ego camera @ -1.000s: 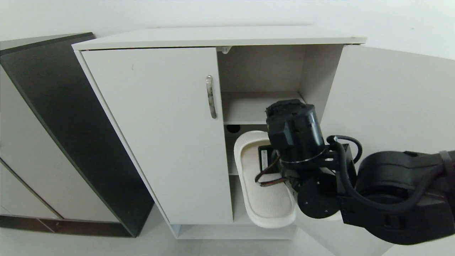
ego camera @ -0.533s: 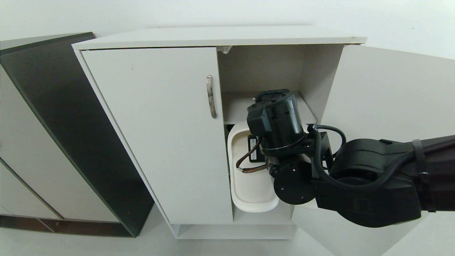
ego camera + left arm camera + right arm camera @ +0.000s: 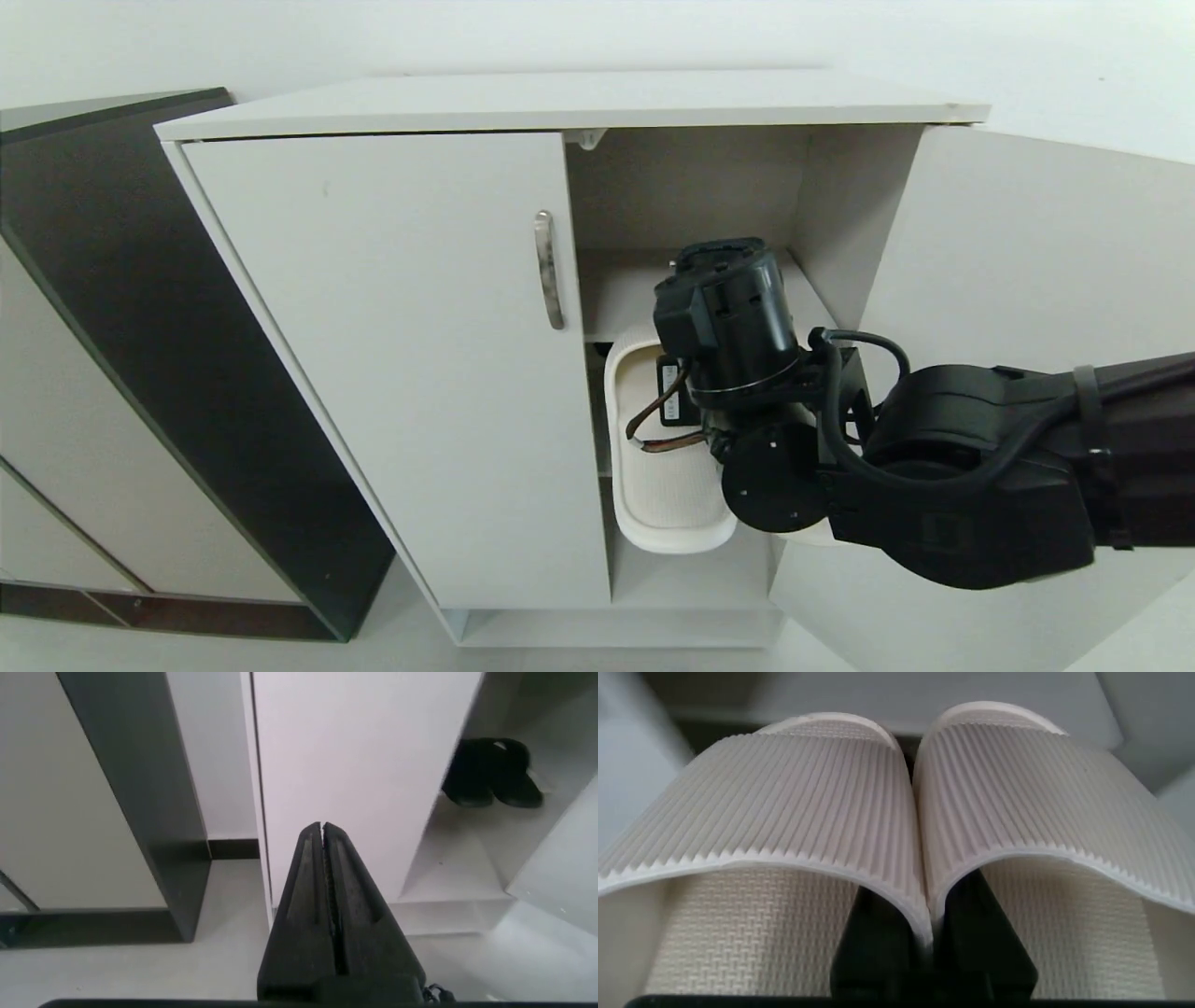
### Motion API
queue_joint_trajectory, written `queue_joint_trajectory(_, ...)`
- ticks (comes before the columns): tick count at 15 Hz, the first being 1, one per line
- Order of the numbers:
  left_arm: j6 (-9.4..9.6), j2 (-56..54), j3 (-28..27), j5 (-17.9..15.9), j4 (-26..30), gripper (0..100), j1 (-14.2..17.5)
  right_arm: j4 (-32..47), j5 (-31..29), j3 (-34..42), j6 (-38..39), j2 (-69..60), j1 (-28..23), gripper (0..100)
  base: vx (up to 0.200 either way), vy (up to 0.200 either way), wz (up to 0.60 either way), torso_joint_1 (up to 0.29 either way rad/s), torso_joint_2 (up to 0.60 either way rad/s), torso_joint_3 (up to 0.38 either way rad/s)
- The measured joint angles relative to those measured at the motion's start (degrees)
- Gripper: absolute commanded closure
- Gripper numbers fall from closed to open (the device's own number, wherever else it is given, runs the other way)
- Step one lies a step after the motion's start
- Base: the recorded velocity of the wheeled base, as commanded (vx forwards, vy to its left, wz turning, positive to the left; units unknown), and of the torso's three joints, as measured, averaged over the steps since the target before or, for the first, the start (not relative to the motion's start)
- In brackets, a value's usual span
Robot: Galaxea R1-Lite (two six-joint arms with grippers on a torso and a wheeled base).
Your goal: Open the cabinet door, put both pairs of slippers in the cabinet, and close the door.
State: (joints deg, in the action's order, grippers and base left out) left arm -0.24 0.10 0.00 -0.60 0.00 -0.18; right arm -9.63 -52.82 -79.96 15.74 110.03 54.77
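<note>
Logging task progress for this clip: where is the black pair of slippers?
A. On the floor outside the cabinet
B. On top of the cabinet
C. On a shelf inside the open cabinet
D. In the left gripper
C: in the left wrist view the black slippers sit side by side on a cabinet shelf, in the open compartment.

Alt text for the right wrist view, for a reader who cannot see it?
A pair of white slippers with ribbed straps sits side by side, toes pointing away from the camera. The right end effector pinches the straps' adjoining inner edges together between its dark fingers.
</note>
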Motion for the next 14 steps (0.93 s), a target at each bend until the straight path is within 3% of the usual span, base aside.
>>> queue_joint_trajectory(5, 0.00, 0.00, 0.00, 0.02, 0.00, 100, 0.00, -0.18, -0.44, -0.02, -0.06, 0.00, -0.21, 100, 0.200, 0.000, 0.00, 0.001, 0.00, 0.002)
queue_joint_trajectory(14, -0.07, 0.00, 0.00, 0.06, 0.00, 100, 0.02, -3.34, 1.56, 1.01, -2.24, 1.21, -2.85, 100, 0.000, 0.000, 0.00, 0.000, 0.00, 0.000)
